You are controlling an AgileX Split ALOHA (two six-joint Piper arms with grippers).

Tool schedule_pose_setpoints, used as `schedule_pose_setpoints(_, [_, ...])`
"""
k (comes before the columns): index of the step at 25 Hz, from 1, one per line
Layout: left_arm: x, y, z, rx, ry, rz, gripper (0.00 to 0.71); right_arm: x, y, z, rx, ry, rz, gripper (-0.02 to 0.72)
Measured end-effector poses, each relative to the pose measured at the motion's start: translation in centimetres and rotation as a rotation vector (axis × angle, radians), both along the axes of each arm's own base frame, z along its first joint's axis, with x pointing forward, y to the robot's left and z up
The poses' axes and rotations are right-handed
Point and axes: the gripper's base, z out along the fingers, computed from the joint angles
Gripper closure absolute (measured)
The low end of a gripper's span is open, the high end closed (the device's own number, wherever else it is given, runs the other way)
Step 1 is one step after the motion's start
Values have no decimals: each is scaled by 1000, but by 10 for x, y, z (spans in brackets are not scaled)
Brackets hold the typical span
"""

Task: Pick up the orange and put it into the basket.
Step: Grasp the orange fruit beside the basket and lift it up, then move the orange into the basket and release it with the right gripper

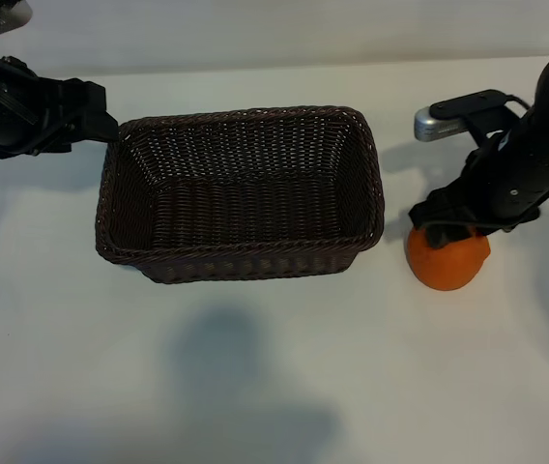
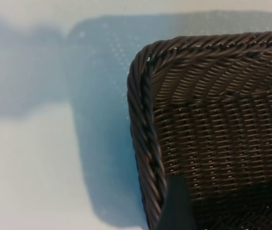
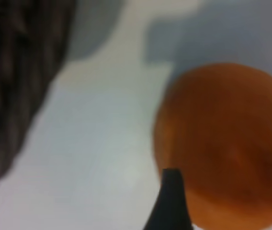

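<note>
The orange [image 1: 447, 263] rests on the white table to the right of the basket [image 1: 371, 184], a dark brown wicker one with nothing in it. My right gripper [image 1: 451, 232] is directly on top of the orange, open, with its fingers down around the fruit's upper part. In the right wrist view one dark finger [image 3: 172, 201] lies against the side of the orange [image 3: 227, 143]. My left gripper [image 1: 112, 127] stands open at the basket's far left corner. One of its fingers [image 2: 176, 206] sits above the braided rim [image 2: 143, 120].
The white table [image 1: 255, 387] stretches wide in front of the basket, crossed by a soft shadow. The right arm's silver-grey camera mount [image 1: 439, 124] juts out behind the orange. The basket's right wall stands close to the orange.
</note>
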Motion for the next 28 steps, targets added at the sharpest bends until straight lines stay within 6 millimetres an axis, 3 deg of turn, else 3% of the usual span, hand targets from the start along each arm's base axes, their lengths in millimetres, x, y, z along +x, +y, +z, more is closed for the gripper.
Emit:
schedule_pose_setpoints(7, [0,0,0,0,0,0,119,5,4,-30,22,65,7,136])
schedule_pose_setpoints(10, [0,0,0,0,0,0,119,7,4,-36,18,74,12,174])
schedule_pose_setpoints(12, [0,0,0,0,0,0,119,7,4,-36,17,72,14,260])
schedule_pose_setpoints(16, [0,0,0,0,1,-1,119,7,4,-36,21,70,9,567])
schedule_pose_setpoints(18, [0,0,0,0,2,-1,120,7,5,-36,26,72,1,630])
schedule_pose_setpoints(24, [0,0,0,0,2,-1,120,7,5,-33,34,66,-10,654])
schedule_pose_setpoints(28, [0,0,0,0,2,-1,120,5,4,-12,31,5,2,654])
